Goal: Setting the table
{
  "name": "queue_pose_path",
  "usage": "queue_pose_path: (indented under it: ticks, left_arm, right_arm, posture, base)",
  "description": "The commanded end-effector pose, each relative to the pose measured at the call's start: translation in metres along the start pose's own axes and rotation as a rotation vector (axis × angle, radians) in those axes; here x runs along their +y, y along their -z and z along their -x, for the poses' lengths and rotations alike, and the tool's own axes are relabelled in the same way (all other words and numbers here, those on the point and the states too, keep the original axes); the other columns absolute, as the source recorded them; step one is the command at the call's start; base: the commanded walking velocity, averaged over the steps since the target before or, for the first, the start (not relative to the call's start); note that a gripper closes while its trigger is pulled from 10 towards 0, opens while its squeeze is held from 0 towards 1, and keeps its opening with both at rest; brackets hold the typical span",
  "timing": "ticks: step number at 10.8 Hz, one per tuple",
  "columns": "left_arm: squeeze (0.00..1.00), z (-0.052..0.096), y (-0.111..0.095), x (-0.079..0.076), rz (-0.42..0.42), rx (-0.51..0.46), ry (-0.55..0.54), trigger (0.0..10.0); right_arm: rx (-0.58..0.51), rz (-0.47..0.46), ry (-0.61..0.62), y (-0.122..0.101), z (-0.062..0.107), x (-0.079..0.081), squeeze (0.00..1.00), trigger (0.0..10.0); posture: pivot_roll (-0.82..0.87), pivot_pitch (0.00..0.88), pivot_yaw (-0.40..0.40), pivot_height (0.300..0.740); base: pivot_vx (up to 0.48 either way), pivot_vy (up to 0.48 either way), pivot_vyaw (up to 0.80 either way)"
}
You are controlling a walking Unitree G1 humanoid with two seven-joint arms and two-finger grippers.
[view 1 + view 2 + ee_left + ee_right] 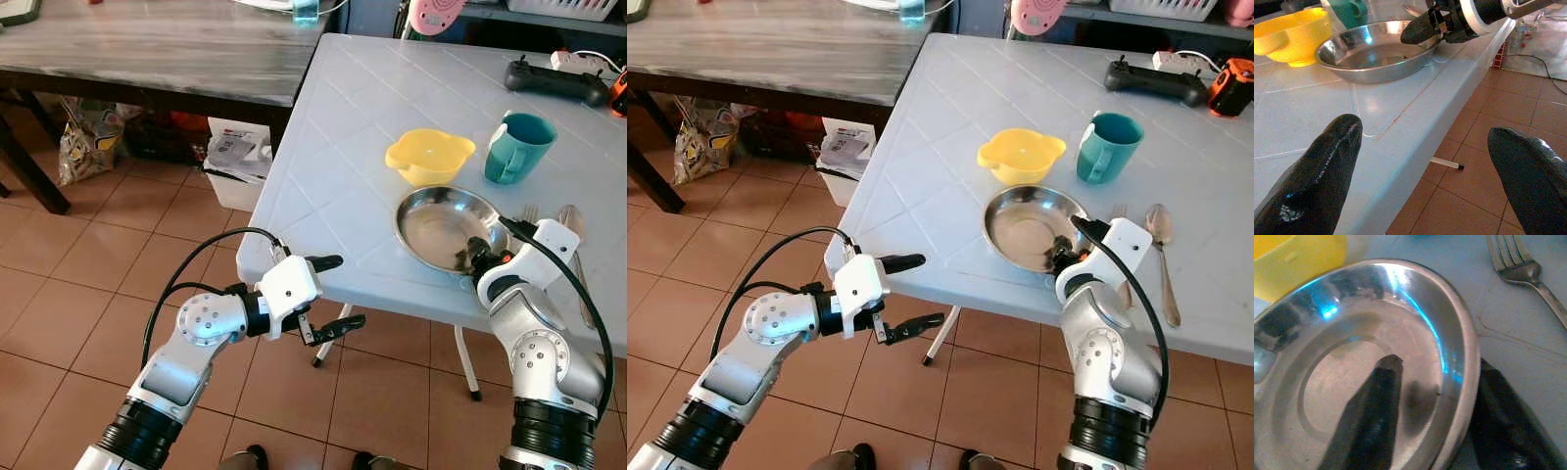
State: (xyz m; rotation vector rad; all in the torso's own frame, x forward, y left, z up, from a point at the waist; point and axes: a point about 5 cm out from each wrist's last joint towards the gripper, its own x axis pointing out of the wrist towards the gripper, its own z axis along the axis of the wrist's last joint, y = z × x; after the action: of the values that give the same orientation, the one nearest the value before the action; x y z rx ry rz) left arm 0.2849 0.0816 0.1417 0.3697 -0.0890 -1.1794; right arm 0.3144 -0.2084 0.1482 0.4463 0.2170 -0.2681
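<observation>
From the head cameras, the steel plate (449, 227) sat near the front edge of the white table (333, 147), with the yellow bowl (429, 157) at its eleven o'clock, the teal mug (517, 147) at one o'clock and the fork (1120, 245) and spoon (1162, 257) at three. The right gripper (480, 257) pinched the plate's rim at five o'clock. The left gripper (331, 296) hung spread wide and empty off the table's edge.

In the left wrist view, both fingers (1317, 181) stood far apart.

In the right wrist view, one finger (1369, 416) lay inside the plate and the other beneath its lip. The plate looked stiff, light and slick; the rim seemed the best hold.
</observation>
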Motion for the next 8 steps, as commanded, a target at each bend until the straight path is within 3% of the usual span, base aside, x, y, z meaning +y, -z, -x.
queue_pose_path:
  ticks: [1, 8]
  left_arm:
    - [0.00, -0.001, 0.000, -0.002, -0.019, 0.014, 0.021, 10.0]
    - [0.00, -0.001, -0.002, 0.000, 0.013, 0.010, 0.010, 10.0]
  right_arm:
    - [0.030, -0.015, 0.012, 0.005, 0.001, -0.004, 0.00, 0.0]
    - [0.102, -0.024, 0.000, 0.023, 0.004, -0.007, 0.00, 0.0]
  posture:
    - [0.12, 0.198, -0.021, 0.740]
    - [0.12, 0.197, -0.021, 0.740]
  base:
    - [0.000, 0.000, 0.00]
    - [0.000, 0.000, 0.00]
